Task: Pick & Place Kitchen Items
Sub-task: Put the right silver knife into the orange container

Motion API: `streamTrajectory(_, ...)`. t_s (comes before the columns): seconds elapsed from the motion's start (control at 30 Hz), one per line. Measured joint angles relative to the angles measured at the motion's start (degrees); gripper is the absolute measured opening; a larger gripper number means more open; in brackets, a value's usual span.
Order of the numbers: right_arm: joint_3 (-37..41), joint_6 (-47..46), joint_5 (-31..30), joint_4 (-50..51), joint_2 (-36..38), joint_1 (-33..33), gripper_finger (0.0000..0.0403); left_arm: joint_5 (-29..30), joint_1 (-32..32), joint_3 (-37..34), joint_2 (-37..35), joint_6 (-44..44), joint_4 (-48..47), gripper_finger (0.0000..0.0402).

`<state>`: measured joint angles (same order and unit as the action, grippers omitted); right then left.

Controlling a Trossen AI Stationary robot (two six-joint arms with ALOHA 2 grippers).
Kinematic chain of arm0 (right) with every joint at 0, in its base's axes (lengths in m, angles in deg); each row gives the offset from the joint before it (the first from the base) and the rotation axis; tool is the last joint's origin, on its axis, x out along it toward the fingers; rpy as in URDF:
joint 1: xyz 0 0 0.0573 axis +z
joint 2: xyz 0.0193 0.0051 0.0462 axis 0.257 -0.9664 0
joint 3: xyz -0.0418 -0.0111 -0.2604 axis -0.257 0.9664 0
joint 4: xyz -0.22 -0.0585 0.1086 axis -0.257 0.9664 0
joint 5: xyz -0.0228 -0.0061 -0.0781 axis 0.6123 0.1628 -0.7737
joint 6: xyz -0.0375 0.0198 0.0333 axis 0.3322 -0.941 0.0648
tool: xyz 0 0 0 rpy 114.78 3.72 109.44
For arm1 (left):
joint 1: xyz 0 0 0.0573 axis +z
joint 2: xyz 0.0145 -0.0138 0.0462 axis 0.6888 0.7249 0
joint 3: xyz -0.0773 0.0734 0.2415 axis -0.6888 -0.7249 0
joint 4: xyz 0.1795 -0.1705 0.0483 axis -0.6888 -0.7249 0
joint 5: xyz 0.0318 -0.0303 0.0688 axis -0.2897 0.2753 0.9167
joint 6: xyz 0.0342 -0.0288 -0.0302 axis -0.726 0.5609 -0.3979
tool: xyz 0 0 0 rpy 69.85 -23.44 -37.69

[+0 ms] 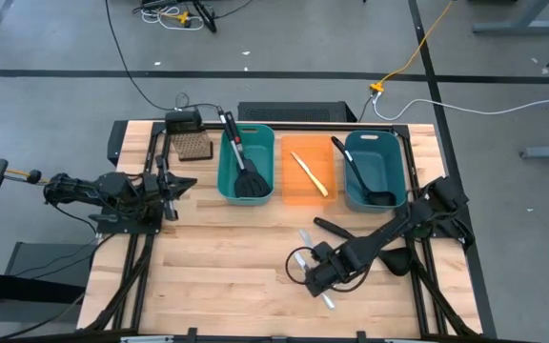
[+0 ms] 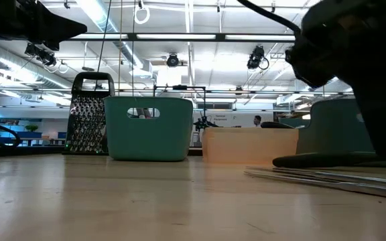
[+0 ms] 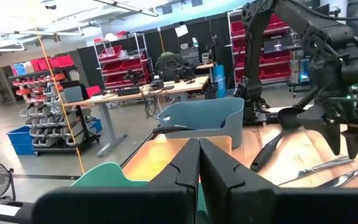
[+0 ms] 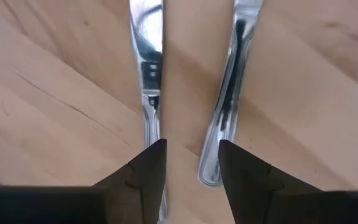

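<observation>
The right pincer (image 1: 315,277) hangs released, fingers (image 4: 143,168) parted, low over two silver knives (image 4: 146,68) lying side by side near the surface's (image 1: 217,257) front edge, bare wood around them. The left pincer (image 1: 172,187) waits clenched by the left edge. A spatula (image 1: 246,170) lies in the nearer teal bin (image 1: 246,164), a ladle (image 1: 360,176) in the far one

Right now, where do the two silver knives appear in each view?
High view: silver knives lower right of centre, under the right gripper.
Low view: lying flat at the right edge.
Left wrist view: far right, below that gripper.
Right wrist view: side by side, just ahead of that gripper.
Shared landmark: the right gripper over them.
</observation>
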<state>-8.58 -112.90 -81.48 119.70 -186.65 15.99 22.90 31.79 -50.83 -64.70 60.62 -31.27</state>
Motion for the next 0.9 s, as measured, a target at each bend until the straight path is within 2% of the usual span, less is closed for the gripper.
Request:
streamTrajectory(0.53, -0.37, -1.14, 2.52, 1.19, -4.85, 1.29, 0.0152, 0.00, 0.00, 0.00, -0.01, -0.08, -0.05, 0.0018)
streamTrajectory(0.9, -0.72, 0.33, 1.87, 4.73, -5.20, 1.63, 0.0152, -0.02, 0.00, 0.00, 0.01, -0.14, -0.12, 0.0018)
